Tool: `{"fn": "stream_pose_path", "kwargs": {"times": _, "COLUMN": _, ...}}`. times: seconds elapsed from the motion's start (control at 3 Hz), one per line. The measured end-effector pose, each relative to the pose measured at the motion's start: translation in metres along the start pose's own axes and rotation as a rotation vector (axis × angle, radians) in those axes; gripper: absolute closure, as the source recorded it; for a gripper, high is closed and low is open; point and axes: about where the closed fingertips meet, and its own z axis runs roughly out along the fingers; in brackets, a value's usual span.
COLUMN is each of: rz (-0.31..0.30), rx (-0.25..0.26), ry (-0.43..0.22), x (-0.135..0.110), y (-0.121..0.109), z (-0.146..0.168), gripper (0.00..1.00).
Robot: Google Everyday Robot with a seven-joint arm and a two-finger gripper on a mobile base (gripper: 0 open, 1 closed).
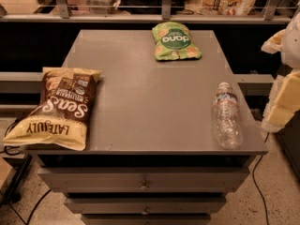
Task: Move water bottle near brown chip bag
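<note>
Currently on the tabletop, grey and flat, set over a drawer unit with small knobs:

1. Green bag. Lies flat at the far edge, right of centre, well apart from the other items.

2. Brown bag. Lies flat at the left front corner, dark middle with white script. One pale yellow end hangs over the tabletop's edge toward the camera.

3. Bottle. Lies on its side near the right front corner, white cap toward the far side, base toward the front edge, label band near the cap end. It is well apart from the brown bag, with open grey surface between the two. The green bag sits off that line, farther back.

4. Gripper. A pale yellowish shape at the right border of the view, past the tabletop's right edge. It is near the bottle on the bottle's right, roughly level with it and not touching. It is spread open.

5. Arm. White, partly cut off by the border, standing above the gripper.

Surroundings: a metal rail runs across the back, and cables lie on the speckled floor.
</note>
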Motion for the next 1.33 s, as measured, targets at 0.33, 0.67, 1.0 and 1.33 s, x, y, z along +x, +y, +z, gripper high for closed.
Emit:
{"fn": "stream_pose_path", "kwargs": {"times": 0.33, "rz": 0.012, "rx": 0.003, "ry": -0.007, "x": -0.001, "y": -0.001, "z": -0.001, "gripper": 0.00}}
{"fn": "stream_pose_path", "kwargs": {"times": 0.67, "rz": 0.088, "rx": -0.015, "ry": -0.017, "x": 0.000, "y": 0.001, "z": 0.006, "gripper": 0.00}}
{"fn": "stream_pose_path", "kwargs": {"times": 1.0, "rz": 0.257, "rx": -0.069, "ry": -0.049, "x": 0.002, "y": 0.006, "z": 0.028, "gripper": 0.00}}
{"fn": "stream_pose_path", "kwargs": {"times": 1.33, "rz": 0.298, "rx": -0.073, "ry": -0.054, "x": 0.000, "y": 0.007, "z": 0.029, "gripper": 0.00}}
